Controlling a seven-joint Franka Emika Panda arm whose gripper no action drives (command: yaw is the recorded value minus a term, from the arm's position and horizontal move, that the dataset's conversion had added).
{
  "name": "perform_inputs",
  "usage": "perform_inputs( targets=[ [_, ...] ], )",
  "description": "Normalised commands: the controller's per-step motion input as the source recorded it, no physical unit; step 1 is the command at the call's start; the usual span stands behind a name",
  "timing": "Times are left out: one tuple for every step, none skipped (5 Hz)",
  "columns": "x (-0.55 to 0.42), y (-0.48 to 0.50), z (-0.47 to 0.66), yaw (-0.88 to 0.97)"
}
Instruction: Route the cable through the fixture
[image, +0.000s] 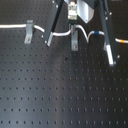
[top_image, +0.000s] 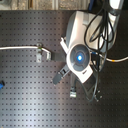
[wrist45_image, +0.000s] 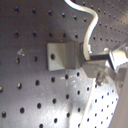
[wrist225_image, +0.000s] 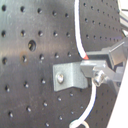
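The white cable (image: 59, 34) comes in from the first exterior view's left and passes a grey clip (image: 29, 31). It then reaches the middle clip, the fixture (image: 75, 39). Past it the cable loops up with a blue band (image: 93, 34) and runs off right with a yellow band. My gripper (image: 76, 26) hangs right over the fixture. In both wrist views the fingers (wrist225_image: 100, 61) are shut on the cable (wrist225_image: 79, 35), hard against the end of the fixture (wrist225_image: 70, 75). The cable (wrist45_image: 89, 30) crosses the fixture's (wrist45_image: 62, 54) top edge; whether it sits in the slot I cannot tell.
Everything rests on a black perforated board (image: 60, 95). Two dark rods with pale tips (image: 111, 56) slant down either side of the gripper. In the second exterior view the arm's white body (top_image: 79, 56) hides the cable's middle; a grey clip (top_image: 42, 52) and a small grey piece (top_image: 74, 91) show beside it.
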Motion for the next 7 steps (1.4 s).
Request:
perform_inputs(
  targets=[
    [-0.170,-0.153,0.02,0.10],
    [-0.263,-0.099,0.03,0.23],
    [-0.098,0.124,0.22,-0.11],
    [-0.020,0.032,0.36,-0.69],
    [-0.012,-0.010,0.24,-0.69],
    [-0.066,-0.077,0.15,-0.52],
    [-0.042,-0.060,0.07,-0.43]
  ],
)
